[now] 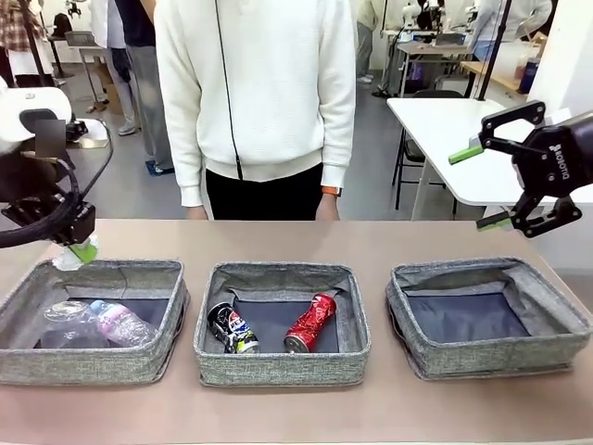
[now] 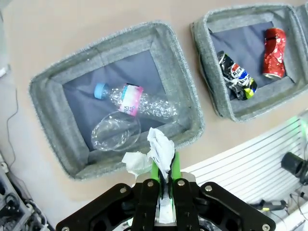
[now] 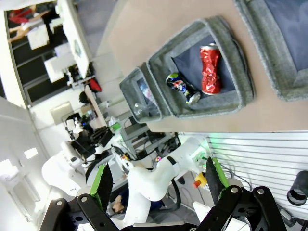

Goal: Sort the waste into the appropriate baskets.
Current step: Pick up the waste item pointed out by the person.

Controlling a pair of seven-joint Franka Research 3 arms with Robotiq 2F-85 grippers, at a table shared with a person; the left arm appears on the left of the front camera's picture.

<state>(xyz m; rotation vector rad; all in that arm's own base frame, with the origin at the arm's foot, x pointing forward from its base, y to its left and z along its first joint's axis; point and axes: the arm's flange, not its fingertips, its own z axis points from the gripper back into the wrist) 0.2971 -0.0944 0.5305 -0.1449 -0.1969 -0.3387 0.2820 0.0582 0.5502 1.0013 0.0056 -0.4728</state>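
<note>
From the front, the left gripper hung over the far-left corner of the left basket, its jaws pinching the white paper wad. The right gripper was raised above the right basket, jaws spread, holding nothing.

In the left wrist view, the wad looked light and soft, crushable anywhere, its crumpled tip pointing out past the fingers toward the basket's near rim. Below lay the small clear bottle, lengthwise across the floor, beside the clear plastic cup.

The right wrist view showed the crushed red can and crushed dark can in the middle basket, stiff, long axes askew.
</note>
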